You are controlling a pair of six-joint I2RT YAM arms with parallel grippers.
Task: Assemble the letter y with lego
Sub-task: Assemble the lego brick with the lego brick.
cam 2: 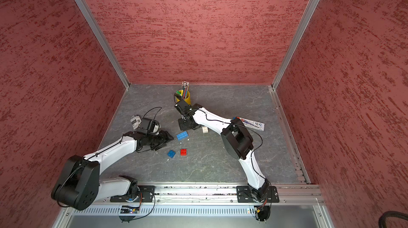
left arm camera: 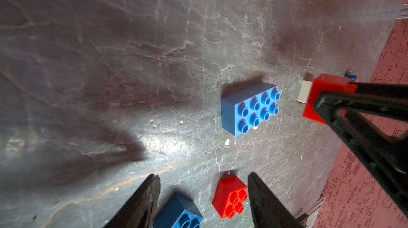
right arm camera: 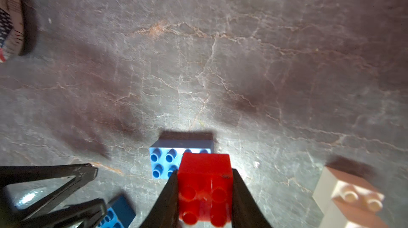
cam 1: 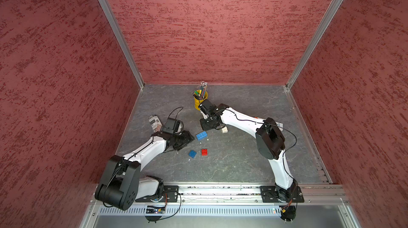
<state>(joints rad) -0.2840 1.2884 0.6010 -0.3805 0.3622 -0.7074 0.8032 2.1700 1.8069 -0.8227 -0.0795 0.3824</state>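
1 red brick (right arm camera: 205,193) is clamped in the right gripper (right arm camera: 204,171), long blue brick (right arm camera: 164,160) just ahead of its tips, likely its seat; left gripper (left arm camera: 202,175) hangs parted, empty.

Held red brick (right arm camera: 205,178) half hides long blue brick (right arm camera: 163,160)

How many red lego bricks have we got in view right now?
2. The loose red brick lies on the table beside the square blue brick; the held red brick is clamped in the right gripper, near the long blue brick. More could hide under the arms.
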